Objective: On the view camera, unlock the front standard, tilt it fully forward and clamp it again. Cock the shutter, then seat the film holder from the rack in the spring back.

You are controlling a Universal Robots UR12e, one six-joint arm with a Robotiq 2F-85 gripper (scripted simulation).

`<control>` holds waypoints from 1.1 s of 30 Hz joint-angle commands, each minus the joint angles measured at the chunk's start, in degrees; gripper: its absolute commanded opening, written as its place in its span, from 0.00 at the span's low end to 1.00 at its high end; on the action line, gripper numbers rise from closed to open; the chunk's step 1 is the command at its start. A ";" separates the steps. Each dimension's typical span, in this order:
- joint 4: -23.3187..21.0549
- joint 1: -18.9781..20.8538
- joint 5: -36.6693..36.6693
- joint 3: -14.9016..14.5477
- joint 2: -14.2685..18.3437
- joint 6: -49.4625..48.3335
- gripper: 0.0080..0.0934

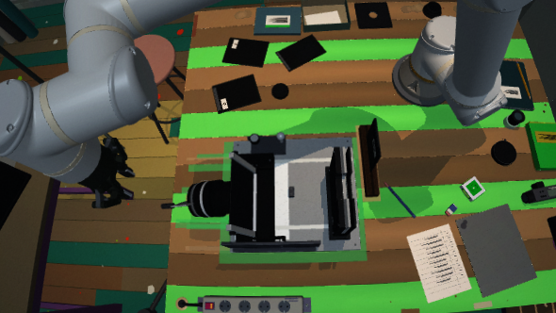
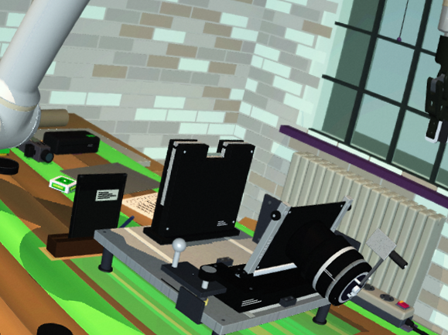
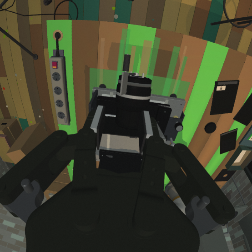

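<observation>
The front standard (image 2: 291,235) leans forward, away from the upright spring back (image 2: 202,188), on the view camera's grey baseboard (image 1: 292,193). Its lens (image 1: 209,198) points off the table's edge, and the shutter lever (image 2: 382,254) sticks out beside the lens rim. The film holder (image 2: 97,206) stands upright in its wooden rack (image 1: 369,162) behind the spring back. My gripper (image 2: 439,132) hangs high in the air beyond the lens, off the table's edge (image 1: 110,195), partly open and holding nothing. A ball-topped lever (image 2: 177,250) and a round knob (image 2: 207,274) stand on the baseboard's near side.
A power strip (image 1: 252,304) lies along one table edge near the lens. Several dark slides (image 1: 245,51) and lens caps (image 1: 280,90) are scattered over the table, with papers (image 1: 438,261), a pencil (image 1: 399,200) and small boxes. The arm's base (image 1: 436,70) stands behind the rack.
</observation>
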 commanded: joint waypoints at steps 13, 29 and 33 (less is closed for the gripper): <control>-1.26 0.01 0.00 1.12 0.08 0.01 0.41; -9.77 0.01 0.00 8.33 1.39 0.01 0.41; -12.03 0.01 0.00 10.01 1.94 0.01 0.41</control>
